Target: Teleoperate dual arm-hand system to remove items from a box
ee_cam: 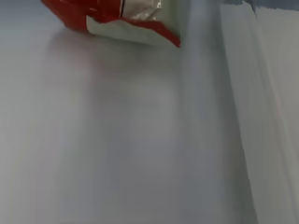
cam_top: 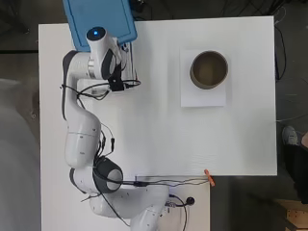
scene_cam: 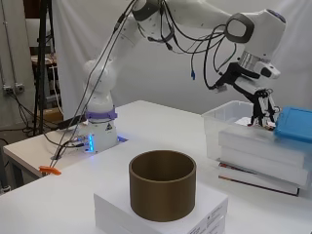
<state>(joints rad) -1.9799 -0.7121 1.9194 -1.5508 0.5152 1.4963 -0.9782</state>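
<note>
Overhead view: the white arm (cam_top: 82, 139) is seen reaching up the white table (cam_top: 159, 134) toward its far left corner, where a blue lid (cam_top: 98, 17) lies partly over a clear box (cam_top: 131, 62); the hand is hidden beneath the wrist, so its fingers cannot be told here; a brown cylinder (cam_top: 209, 70) is set on a white flat box (cam_top: 202, 98) well apart to the right; an orange clip (cam_top: 210, 177) is seen at the table's near edge.

Side view: the hand (scene_cam: 263, 109) is held above the clear box (scene_cam: 229, 131), its dark fingers (scene_cam: 257, 113) pointed downward into the opening beside the blue lid (scene_cam: 295, 124); whether anything is held cannot be told, nor how far the fingers are spread; the brown cylinder (scene_cam: 162, 184) is shown upright on the white flat box (scene_cam: 161, 214) in the foreground.

Wrist view: a red and white packet (ee_cam: 117, 18) is seen lying on the pale floor of the box, close to its translucent wall (ee_cam: 261, 116); no part of the hand is shown.
</note>
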